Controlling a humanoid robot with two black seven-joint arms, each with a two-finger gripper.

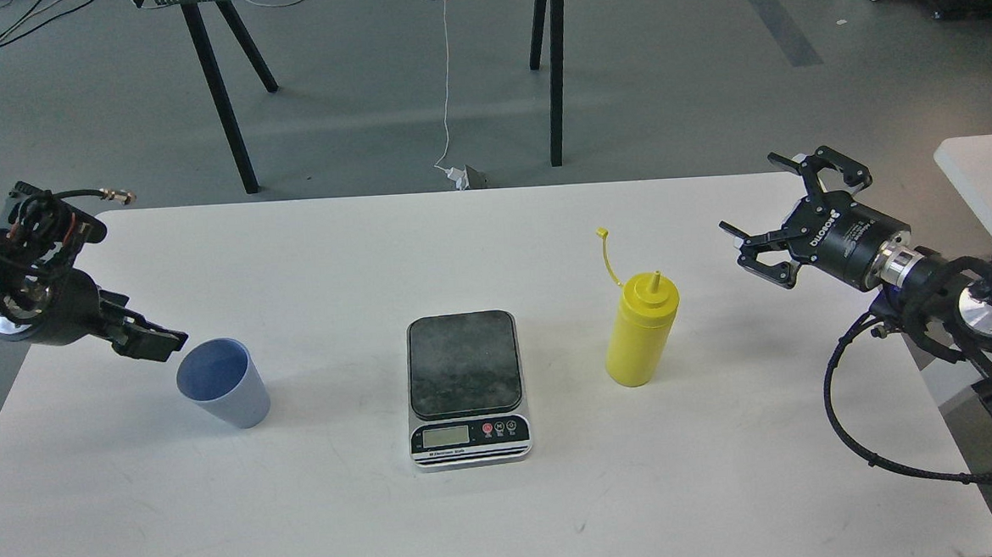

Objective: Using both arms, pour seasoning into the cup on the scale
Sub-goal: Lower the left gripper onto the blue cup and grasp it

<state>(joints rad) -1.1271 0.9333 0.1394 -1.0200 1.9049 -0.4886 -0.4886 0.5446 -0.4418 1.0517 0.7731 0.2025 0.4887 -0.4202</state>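
The light-blue cup (pixel 222 383) stands on the white table (pixel 508 515) at the left, apart from the scale. The scale (pixel 466 385), with its dark plate bare, sits in the middle. The yellow seasoning bottle (pixel 641 330) stands upright to its right, cap strap hanging open. My left gripper (pixel 162 339) is low over the table just left of the cup's rim, seen dark and edge-on. My right gripper (pixel 751 199) is open and empty, hovering to the right of the bottle and pointing left and away past its far side.
Black trestle legs (pixel 555 72) and a white cable (pixel 447 103) stand on the floor beyond the table's far edge. A second white table's corner (pixel 987 176) is at the right. My right arm's black cable (pixel 861 438) loops over the table's right edge.
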